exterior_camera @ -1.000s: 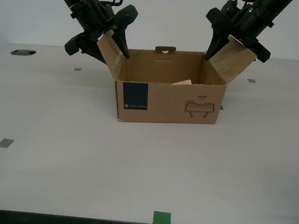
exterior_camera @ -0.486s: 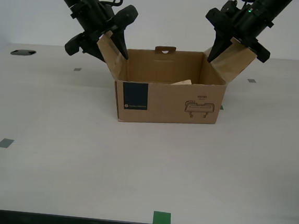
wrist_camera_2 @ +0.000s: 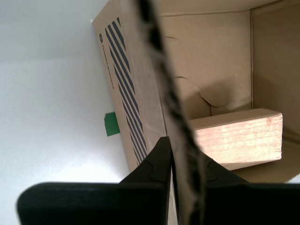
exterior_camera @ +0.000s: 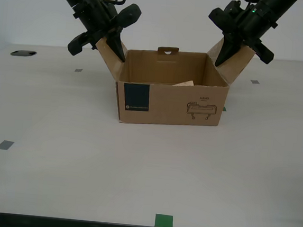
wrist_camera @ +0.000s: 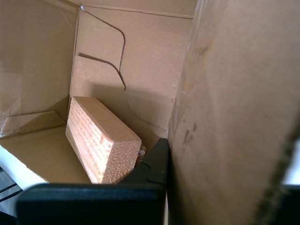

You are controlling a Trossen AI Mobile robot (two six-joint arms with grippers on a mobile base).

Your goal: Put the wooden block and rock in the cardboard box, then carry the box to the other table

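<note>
The cardboard box point(exterior_camera: 168, 101) stands on the smooth beige table, its side flaps raised. My first gripper point(exterior_camera: 115, 47) is shut on the flap at the exterior view's left, and the first wrist view shows that flap filling the space at my first gripper point(wrist_camera: 171, 154). My second gripper point(exterior_camera: 224, 55) is shut on the flap at the exterior view's right, whose edge is pinched in my second gripper point(wrist_camera_2: 180, 159). The wooden block point(wrist_camera: 101, 140) lies inside the box, and the wooden block point(wrist_camera_2: 239, 138) point(exterior_camera: 185, 84) peeks over the front wall. The rock is hidden. The other table is out of view.
Grey tape squares point(exterior_camera: 4, 144) point(exterior_camera: 255, 81) and a green tape square point(exterior_camera: 164, 221) mark the table point(exterior_camera: 55, 179). A small green mark point(wrist_camera_2: 110, 123) sits by the box. A dark round hole point(exterior_camera: 23, 53) lies at the exterior view's far left.
Both grippers' inner fingers have moved in and closed on the flaps, pressing the right one more upright. The box has barely shifted.
</note>
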